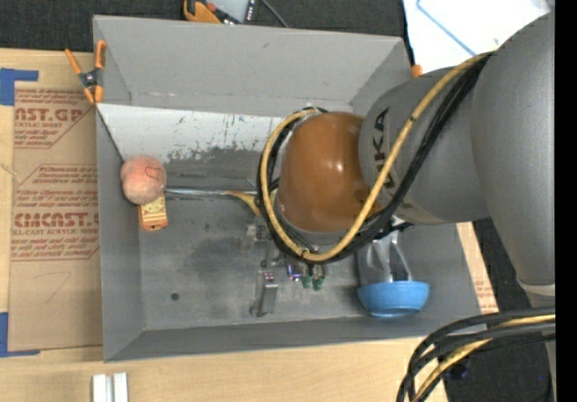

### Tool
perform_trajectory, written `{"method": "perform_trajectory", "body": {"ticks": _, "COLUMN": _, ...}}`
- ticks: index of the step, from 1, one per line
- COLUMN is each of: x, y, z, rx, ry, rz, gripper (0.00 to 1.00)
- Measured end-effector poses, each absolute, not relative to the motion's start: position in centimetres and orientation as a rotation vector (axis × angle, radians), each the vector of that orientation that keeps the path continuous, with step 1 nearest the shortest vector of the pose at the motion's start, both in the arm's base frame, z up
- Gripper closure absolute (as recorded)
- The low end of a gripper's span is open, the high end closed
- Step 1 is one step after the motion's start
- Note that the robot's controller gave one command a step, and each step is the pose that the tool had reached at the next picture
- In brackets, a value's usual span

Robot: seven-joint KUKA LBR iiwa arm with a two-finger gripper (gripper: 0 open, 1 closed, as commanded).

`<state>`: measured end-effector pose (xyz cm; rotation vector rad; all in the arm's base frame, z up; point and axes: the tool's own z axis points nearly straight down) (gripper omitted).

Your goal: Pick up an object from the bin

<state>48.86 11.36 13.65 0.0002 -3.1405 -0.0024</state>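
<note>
Roughly, left to right. Pink ball [142, 178] sitting by left wall of bin [207, 337]. Orange block [153, 214] lying just below ball, seemingly touching, long axis running toward view's bottom wall. Gripper [269, 287] hanging low over bare floor mid-bin, beneath orange cover [320, 177]. Spread or pressed together: cannot tell. Nothing showing in its grip. Blue cup [392, 297] resting right of gripper, near bottom wall, partly tucking under arm. Judging: ball and block lying well left of gripper, cup about as far right, so either pick is calling for sideways shift first.
</note>
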Motion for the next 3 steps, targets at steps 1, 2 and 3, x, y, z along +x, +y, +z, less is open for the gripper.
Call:
{"method": "perform_trajectory", "body": {"ticks": 1, "x": 56.7, "y": 2.3, "z": 6.9, "rx": -0.688, "ry": -3.059, "rz": -0.003, "gripper": 0.0}}
{"method": "perform_trajectory", "body": {"ticks": 2, "x": 58.0, "y": 6.3, "z": 14.7, "rx": -0.825, "ry": -3.034, "rz": -0.005, "gripper": 0.0}}
{"method": "perform_trajectory", "body": {"ticks": 3, "x": 58.9, "y": -2.0, "z": 9.8, "rx": -0.687, "ry": -3.05, "rz": 0.007, "gripper": 0.0}}
